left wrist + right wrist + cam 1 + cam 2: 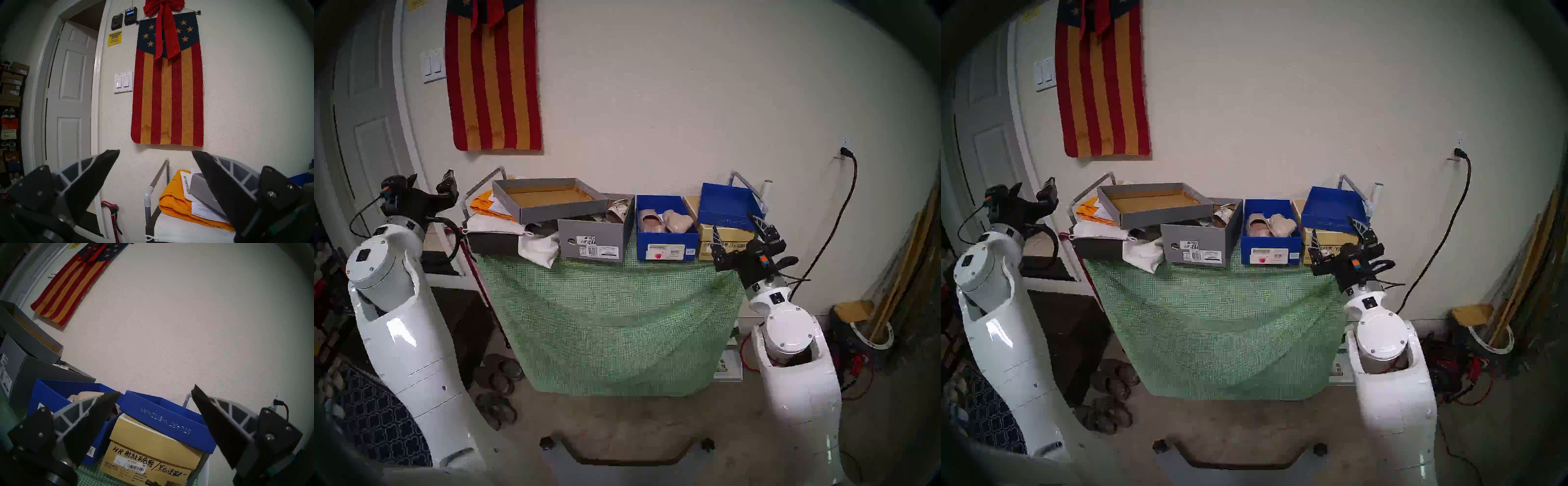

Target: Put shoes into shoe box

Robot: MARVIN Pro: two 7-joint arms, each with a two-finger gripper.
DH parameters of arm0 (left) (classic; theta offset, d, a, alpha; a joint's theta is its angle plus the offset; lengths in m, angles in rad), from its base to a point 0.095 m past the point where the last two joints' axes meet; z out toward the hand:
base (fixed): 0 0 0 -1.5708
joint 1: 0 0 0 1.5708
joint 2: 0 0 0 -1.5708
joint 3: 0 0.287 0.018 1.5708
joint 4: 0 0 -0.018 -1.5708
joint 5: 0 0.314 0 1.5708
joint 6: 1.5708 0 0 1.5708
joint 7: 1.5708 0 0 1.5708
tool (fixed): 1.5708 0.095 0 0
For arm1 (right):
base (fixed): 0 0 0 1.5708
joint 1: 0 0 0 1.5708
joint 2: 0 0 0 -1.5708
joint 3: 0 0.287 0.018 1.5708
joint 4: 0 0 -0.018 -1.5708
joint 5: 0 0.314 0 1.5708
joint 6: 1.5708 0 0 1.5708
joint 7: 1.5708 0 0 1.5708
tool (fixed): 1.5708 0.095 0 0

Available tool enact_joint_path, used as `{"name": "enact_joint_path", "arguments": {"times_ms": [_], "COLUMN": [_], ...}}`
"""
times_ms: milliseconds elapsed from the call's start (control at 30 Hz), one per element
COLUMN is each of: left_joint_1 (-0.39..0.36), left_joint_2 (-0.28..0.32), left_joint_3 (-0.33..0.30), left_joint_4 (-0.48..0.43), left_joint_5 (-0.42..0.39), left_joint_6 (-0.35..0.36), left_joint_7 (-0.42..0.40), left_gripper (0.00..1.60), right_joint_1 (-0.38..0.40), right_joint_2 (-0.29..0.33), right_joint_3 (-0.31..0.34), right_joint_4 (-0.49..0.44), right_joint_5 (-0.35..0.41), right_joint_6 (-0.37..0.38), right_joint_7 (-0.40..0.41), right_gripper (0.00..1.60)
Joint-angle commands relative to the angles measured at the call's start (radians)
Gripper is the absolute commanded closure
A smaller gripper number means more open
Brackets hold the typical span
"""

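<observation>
Left gripper [427,181] gapes empty, well left of the table; sandals [617,210] lie in the grey box [595,242], beige flats [665,220] in the blue box [667,251] — just left of the nearer right gripper [738,225], also wide and empty.

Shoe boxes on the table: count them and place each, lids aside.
3 clearly. Grey box left of centre, a sandal poking out; blue box at centre holding the beige flats; tan box on the right, closed. A dark box may sit far left, partly hidden.
</observation>
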Motion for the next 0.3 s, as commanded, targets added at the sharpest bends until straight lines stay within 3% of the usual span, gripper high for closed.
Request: {"name": "enact_joint_path", "arguments": {"times_ms": [0, 267], "left_joint_1": [0.002, 0.002], "left_joint_2": [-0.001, -0.001], "left_joint_3": [-0.001, -0.001], "left_joint_4": [-0.006, -0.006], "left_joint_5": [0.003, 0.003], "left_joint_6": [0.001, 0.001], "left_joint_7": [0.003, 0.002], "left_gripper": [0.00, 0.00], "right_joint_1": [0.001, 0.001], "right_joint_2": [-0.002, -0.003], "right_joint_3": [-0.005, -0.004], "right_joint_4": [-0.009, -0.010], "right_joint_5": [0.008, 0.009], "right_joint_6": [-0.004, -0.004], "right_joint_7": [0.006, 0.008], "right_gripper": [0.00, 0.00]}}
